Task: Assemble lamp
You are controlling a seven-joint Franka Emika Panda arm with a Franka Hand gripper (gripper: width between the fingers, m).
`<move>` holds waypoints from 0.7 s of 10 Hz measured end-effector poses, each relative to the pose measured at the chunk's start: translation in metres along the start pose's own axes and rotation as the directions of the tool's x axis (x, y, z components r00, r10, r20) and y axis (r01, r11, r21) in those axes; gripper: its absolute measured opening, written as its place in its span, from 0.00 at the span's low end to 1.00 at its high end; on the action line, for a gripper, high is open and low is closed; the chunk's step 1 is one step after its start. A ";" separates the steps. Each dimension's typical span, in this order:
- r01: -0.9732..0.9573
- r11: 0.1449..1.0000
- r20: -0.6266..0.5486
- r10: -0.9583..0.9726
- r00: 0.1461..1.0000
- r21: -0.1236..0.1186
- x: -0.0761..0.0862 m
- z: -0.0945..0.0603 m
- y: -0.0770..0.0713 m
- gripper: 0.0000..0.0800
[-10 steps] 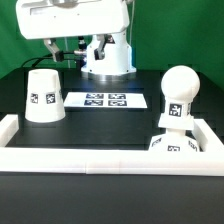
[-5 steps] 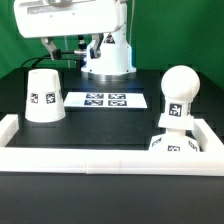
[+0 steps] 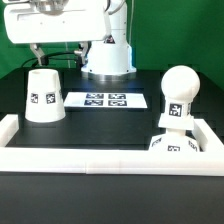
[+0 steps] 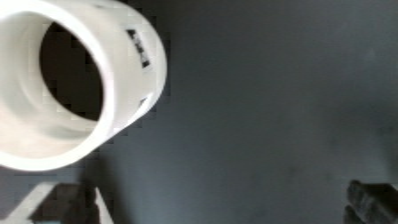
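Sliding toward the exterior view's left, the arm now hangs its tool [image 3: 38, 50] just above the shade [image 3: 44, 96], fingers spread wide with nothing between them, so the reach for the shade looks to be in hand. Next it must drop squarely over the rim. Bulb [image 3: 176, 97] sits atop the base [image 3: 176, 146] at right, marker board [image 3: 105, 100] between, all on the black desk [image 3: 100, 135], green backdrop behind.

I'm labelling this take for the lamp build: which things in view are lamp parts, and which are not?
Lamp parts:
shade, upside down on the table
bulb, standing on the base
base

Not parts:
marker board
white rail around the table
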State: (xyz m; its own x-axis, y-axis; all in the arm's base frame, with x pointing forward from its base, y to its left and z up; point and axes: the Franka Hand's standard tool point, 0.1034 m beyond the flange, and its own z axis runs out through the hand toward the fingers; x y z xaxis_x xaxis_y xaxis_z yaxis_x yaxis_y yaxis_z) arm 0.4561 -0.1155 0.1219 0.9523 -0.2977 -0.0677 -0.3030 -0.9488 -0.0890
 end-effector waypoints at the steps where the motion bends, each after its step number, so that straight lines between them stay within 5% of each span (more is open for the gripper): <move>1: 0.003 1.000 0.003 -0.003 1.000 -0.001 -0.001 0.001 0.004 0.87; 7: -0.023 1.000 0.017 0.023 1.000 0.012 -0.016 0.019 0.017 0.87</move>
State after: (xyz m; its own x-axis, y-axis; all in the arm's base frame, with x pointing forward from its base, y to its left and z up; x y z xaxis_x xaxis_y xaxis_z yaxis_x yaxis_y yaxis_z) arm 0.4353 -0.1248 0.1023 0.9442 -0.3178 -0.0861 -0.3255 -0.9402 -0.0998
